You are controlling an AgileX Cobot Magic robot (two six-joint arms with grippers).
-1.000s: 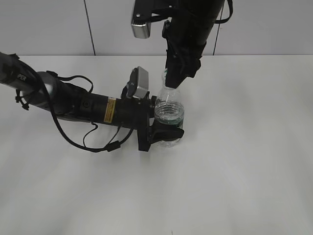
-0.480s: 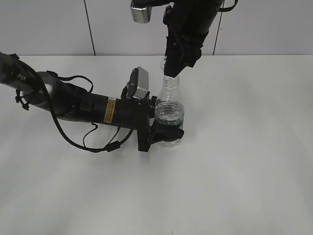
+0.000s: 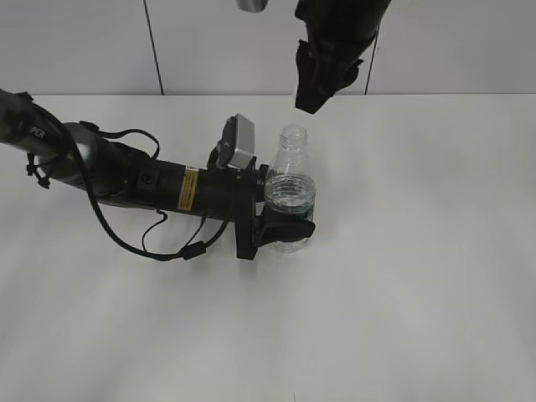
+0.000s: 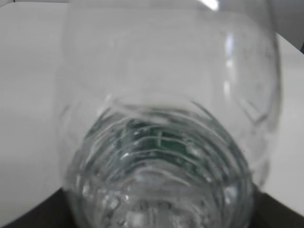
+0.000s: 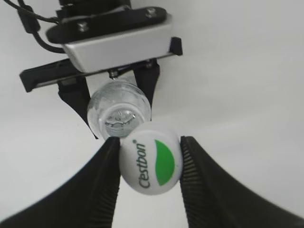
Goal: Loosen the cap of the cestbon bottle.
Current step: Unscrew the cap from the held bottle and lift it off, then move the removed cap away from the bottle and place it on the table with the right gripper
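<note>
The cestbon bottle [image 3: 290,193] stands upright on the white table, clear and ribbed, with its neck open. My left gripper [image 3: 286,228] is shut on its lower body; the bottle fills the left wrist view [image 4: 161,142]. My right gripper [image 3: 308,99] hangs above and slightly right of the bottle's mouth, apart from it. In the right wrist view my right gripper [image 5: 149,164] is shut on the white cap [image 5: 150,164] with the green mark, and the open bottle mouth [image 5: 118,114] shows below it.
The left arm [image 3: 126,176] lies across the table's left half with a loose cable beside it. A grey panelled wall [image 3: 84,42] stands behind the table [image 3: 419,251].
My right gripper has risen from the bottle's neck, taking the cap with it. The bottle's mouth now stands open. The left arm and bottle have not moved.
</note>
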